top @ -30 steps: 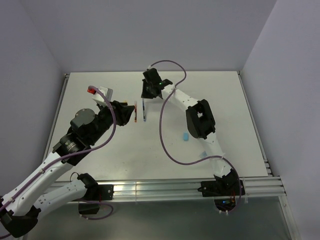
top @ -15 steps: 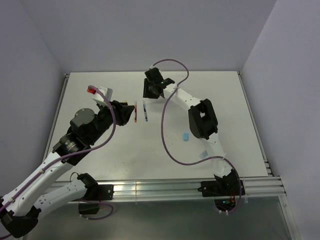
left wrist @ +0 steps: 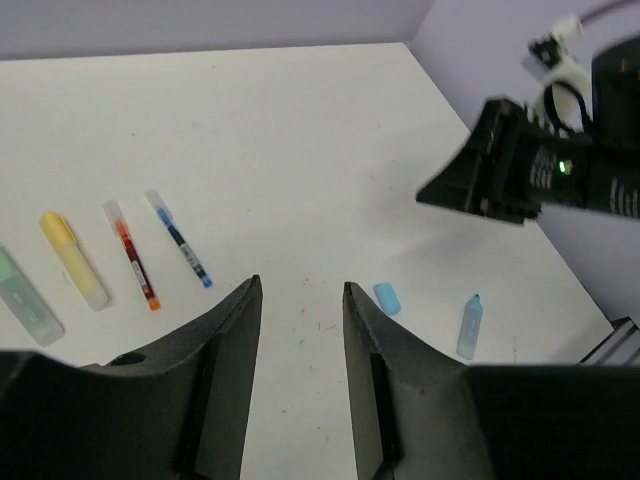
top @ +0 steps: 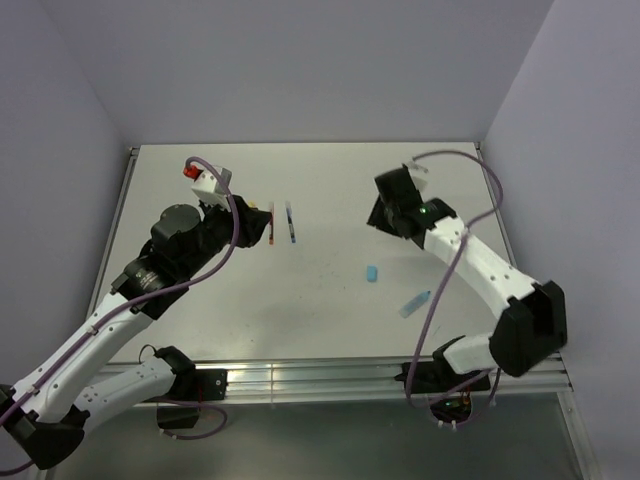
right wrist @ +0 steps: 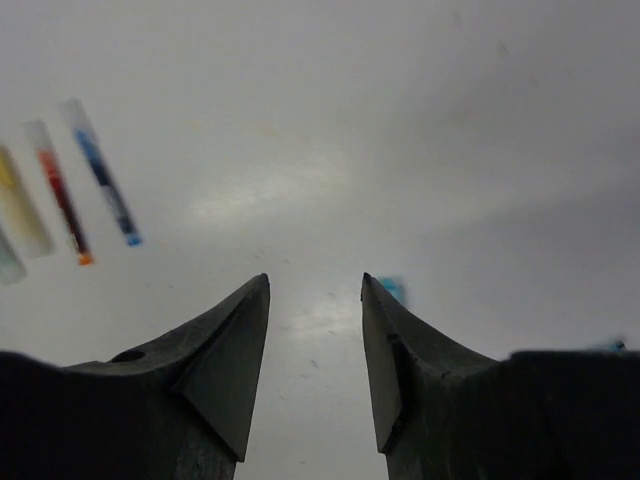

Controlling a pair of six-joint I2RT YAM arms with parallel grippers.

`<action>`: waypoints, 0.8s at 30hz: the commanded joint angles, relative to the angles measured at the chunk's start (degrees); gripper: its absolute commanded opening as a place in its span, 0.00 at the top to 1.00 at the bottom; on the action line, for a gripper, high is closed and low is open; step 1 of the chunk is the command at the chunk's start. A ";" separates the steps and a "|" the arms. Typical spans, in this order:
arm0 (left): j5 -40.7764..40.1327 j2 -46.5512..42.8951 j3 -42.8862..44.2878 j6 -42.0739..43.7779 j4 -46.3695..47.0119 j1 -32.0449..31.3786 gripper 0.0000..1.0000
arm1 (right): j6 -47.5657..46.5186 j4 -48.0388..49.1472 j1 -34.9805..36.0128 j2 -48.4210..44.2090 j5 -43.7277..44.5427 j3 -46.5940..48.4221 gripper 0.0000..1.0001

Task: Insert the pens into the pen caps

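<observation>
Pens lie spread over a matte white table [top: 330, 180]. In the left wrist view four of them fan out in a row at the left of the frame. A pale green marker [left wrist: 25, 295] and a yellow marker [left wrist: 72, 260] are both stubby, pastel plastic. Next to them come a thin red pen [left wrist: 131, 255] and a thin dark blue pen [left wrist: 179, 238], each with a clear end. A short light blue marker [left wrist: 469, 326] lies alone at the lower right. A small rounded light blue cap [left wrist: 386, 297] sits near it, to its left and not touching.

The left gripper [left wrist: 300, 290] has smooth black wedge-shaped fingers, parted with nothing between them. The right gripper [right wrist: 315, 285] is likewise spread and holds nothing.

In the overhead view the left arm rises from the lower left corner, bent, with its wrist aimed right toward the thin pens in the upper middle. The right arm climbs from the lower right and folds at an elbow by the right edge. It then reaches up and left, its gripper over bare table right of centre.
</observation>
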 commanded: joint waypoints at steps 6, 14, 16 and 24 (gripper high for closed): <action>3.94 -1.52 2.02 -1.87 0.68 0.53 0.57 | 15.42 -6.08 -1.18 -18.76 4.94 -24.43 0.45; 4.55 -1.87 1.94 -2.48 0.77 0.80 0.58 | 20.34 -8.72 -2.41 -21.58 6.78 -29.63 0.41; 4.55 -1.79 1.94 -2.48 0.86 0.80 0.58 | 21.14 -9.95 -3.81 -20.70 7.04 -29.90 0.40; 5.42 -1.17 1.76 -2.92 1.04 1.32 0.58 | 21.58 -11.27 -8.74 -17.79 4.76 -31.30 0.38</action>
